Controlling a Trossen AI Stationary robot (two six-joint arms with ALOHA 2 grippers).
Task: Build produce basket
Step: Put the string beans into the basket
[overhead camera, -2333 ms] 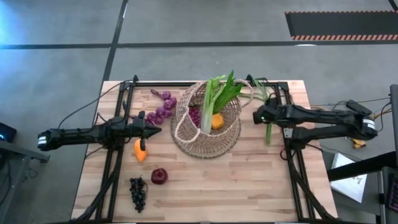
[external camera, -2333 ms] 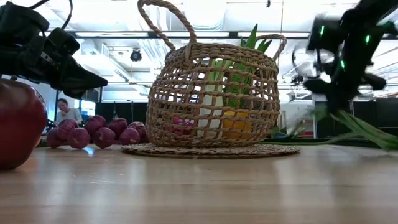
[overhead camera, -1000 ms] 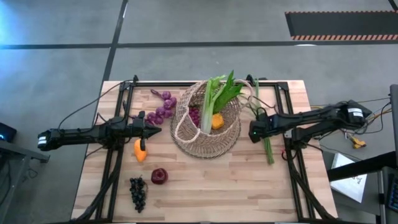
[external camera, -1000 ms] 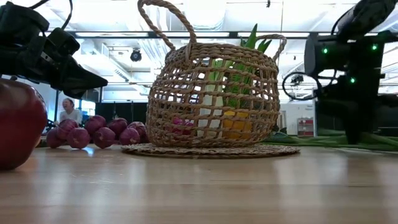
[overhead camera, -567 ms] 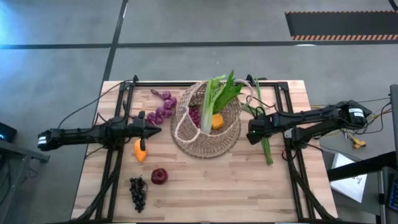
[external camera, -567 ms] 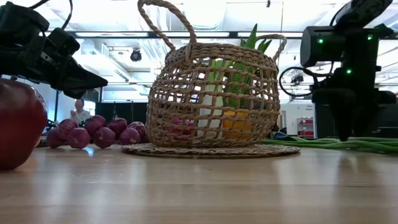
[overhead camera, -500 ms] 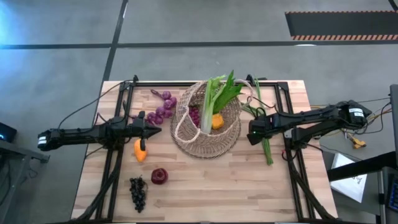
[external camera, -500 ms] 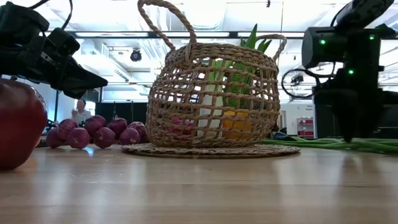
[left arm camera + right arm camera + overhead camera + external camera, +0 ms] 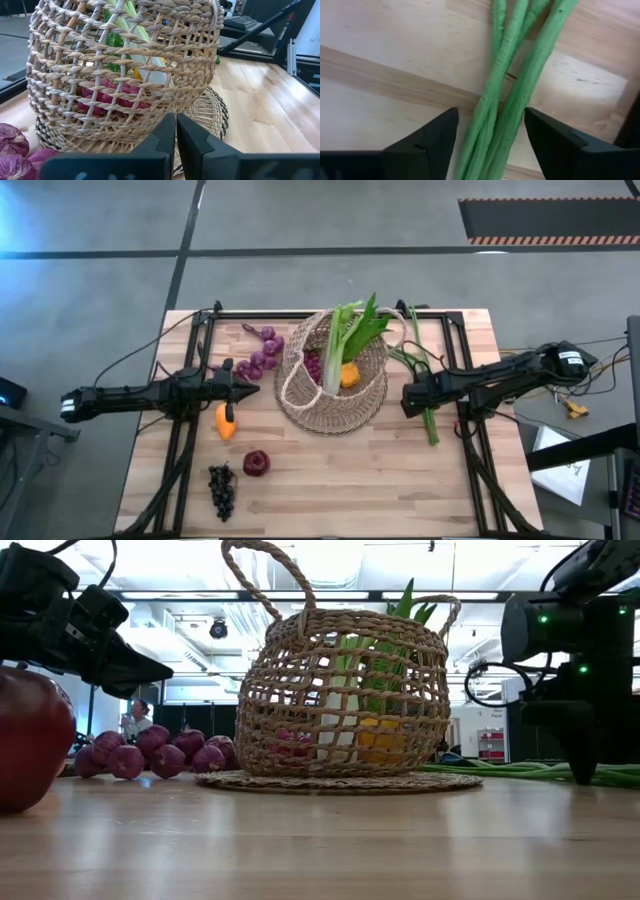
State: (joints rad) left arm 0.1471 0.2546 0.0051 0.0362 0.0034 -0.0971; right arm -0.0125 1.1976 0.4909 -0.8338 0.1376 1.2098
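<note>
Pale wood counter (image 9: 330, 470), basket (image 9: 335, 385) mid-counter; right hand (image 9: 487, 135) closing, fingers straddling the scallions (image 9: 512, 85) lying flat on the counter just right of the basket, long axis running between the jaws; left hand (image 9: 175, 135) clenched, empty, facing the basket

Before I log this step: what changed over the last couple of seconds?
The right pincer lowered the scallions onto the table right of the basket and opened, now closing on them. Left pincer, basket and other produce stayed put.
</note>
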